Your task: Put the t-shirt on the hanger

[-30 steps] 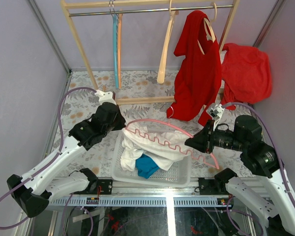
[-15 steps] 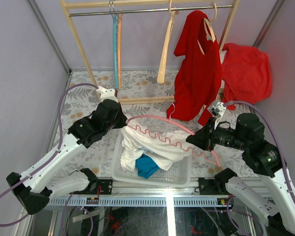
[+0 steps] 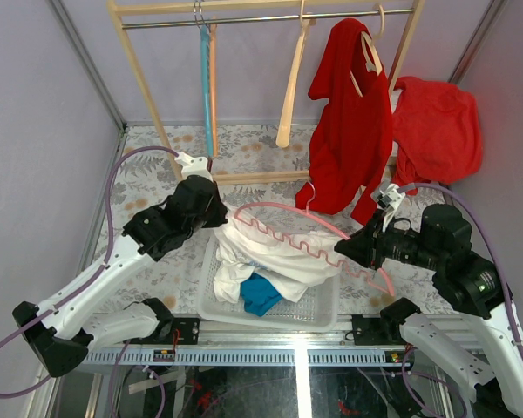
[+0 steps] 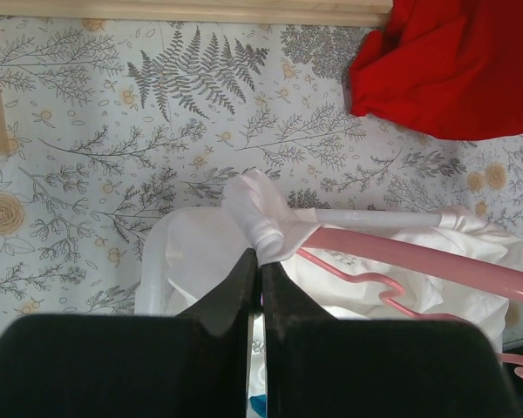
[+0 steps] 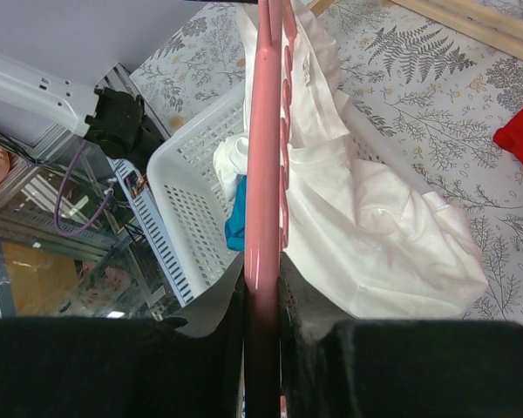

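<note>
while the left gripper (image 4: pixel 254 261) is pinching shut on a bunch of the t-shirt (image 3: pixel 283 261) at mid frame over the basket (image 3: pixel 305 320) and the right gripper (image 5: pixel 261 279) is squeezing the hanger (image 5: pixel 263 157), a hard pull would risk the cloth slipping free.

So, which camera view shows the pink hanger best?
The top external view: nearly the whole pink hanger shows, curved top and wavy bar. The left wrist view shows only one side; the right wrist view sees it edge-on in the right gripper.
</note>
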